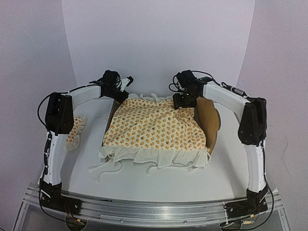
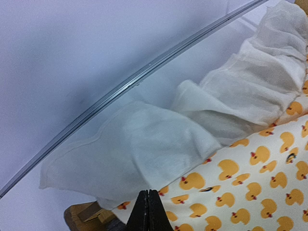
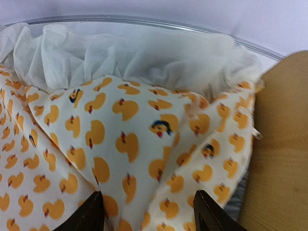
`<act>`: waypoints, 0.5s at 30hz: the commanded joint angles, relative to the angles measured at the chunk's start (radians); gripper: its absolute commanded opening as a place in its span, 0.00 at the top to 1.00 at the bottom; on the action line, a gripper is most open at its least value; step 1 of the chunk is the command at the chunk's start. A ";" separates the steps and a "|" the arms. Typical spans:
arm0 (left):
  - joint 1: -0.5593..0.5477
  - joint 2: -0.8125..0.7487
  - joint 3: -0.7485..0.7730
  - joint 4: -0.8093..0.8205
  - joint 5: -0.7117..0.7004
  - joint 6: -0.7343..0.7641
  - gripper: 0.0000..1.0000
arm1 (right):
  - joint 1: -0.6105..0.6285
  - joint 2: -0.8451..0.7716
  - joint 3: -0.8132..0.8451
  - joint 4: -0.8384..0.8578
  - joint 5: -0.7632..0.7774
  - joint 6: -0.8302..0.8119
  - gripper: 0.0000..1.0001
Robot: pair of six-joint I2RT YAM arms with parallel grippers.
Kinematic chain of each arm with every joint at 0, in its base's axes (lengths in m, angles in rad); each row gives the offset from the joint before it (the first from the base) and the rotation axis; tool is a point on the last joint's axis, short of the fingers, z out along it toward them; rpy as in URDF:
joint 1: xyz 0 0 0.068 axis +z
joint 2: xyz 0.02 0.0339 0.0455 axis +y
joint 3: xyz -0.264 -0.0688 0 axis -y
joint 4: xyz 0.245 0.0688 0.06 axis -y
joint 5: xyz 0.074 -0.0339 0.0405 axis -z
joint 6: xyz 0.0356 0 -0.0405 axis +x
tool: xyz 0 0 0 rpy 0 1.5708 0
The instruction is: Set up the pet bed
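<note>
The pet bed's light-wood frame stands mid-table with its scalloped headboard (image 1: 210,120) at the right. Cream duck-print bedding (image 1: 154,126) with a white ruffle (image 1: 154,158) lies draped over the frame. My left gripper (image 1: 121,95) is at the bed's far left corner. Its fingers are shut tip to tip (image 2: 147,195) at the ruffle's edge (image 2: 144,144), with no cloth seen between them. My right gripper (image 1: 185,101) hangs open over the far right corner, and its fingertips (image 3: 149,209) straddle a raised fold of the bedding (image 3: 130,139). The headboard (image 3: 281,144) is just to the right of that fold.
The matching pillow (image 1: 76,130) lies on the table left of the bed, partly behind my left arm. Loose tie strings (image 1: 103,168) trail off the front left of the ruffle. A metal rail (image 1: 154,209) runs along the near table edge. A wood frame corner (image 2: 82,214) shows under the bedding.
</note>
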 commanded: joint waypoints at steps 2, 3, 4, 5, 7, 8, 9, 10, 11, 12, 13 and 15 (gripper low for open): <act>0.013 -0.042 0.015 0.028 -0.023 0.014 1.00 | 0.030 -0.269 -0.118 -0.106 0.100 0.064 0.37; 0.013 -0.047 0.001 0.030 -0.019 0.013 1.00 | 0.029 -0.288 -0.150 -0.147 0.103 0.080 0.36; 0.013 -0.054 -0.013 0.031 -0.016 0.012 1.00 | 0.029 -0.303 -0.193 -0.175 0.108 0.091 0.36; 0.012 -0.059 -0.025 0.032 -0.009 0.008 1.00 | 0.029 -0.321 -0.236 -0.179 0.091 0.096 0.34; 0.012 -0.065 -0.027 0.017 0.014 0.000 1.00 | 0.029 -0.336 -0.269 -0.181 0.004 0.090 0.33; 0.012 -0.065 -0.014 -0.010 0.044 -0.003 1.00 | 0.029 -0.334 -0.268 -0.188 -0.029 0.094 0.34; 0.010 -0.064 0.010 -0.040 0.071 -0.006 0.98 | 0.030 -0.329 -0.266 -0.206 -0.047 0.098 0.35; 0.008 -0.062 0.041 -0.081 0.091 -0.009 0.89 | 0.031 -0.320 -0.261 -0.234 -0.043 0.105 0.36; 0.006 -0.058 0.068 -0.122 0.101 -0.011 0.75 | 0.030 -0.309 -0.259 -0.258 -0.031 0.110 0.37; 0.003 -0.054 0.094 -0.155 0.106 -0.014 0.63 | 0.031 -0.300 -0.262 -0.280 -0.017 0.112 0.39; 0.001 -0.053 0.105 -0.176 0.110 -0.026 0.52 | 0.031 -0.292 -0.271 -0.294 -0.007 0.110 0.41; 0.001 -0.053 0.095 -0.200 0.130 -0.055 0.36 | 0.031 -0.278 -0.289 -0.314 -0.005 0.098 0.48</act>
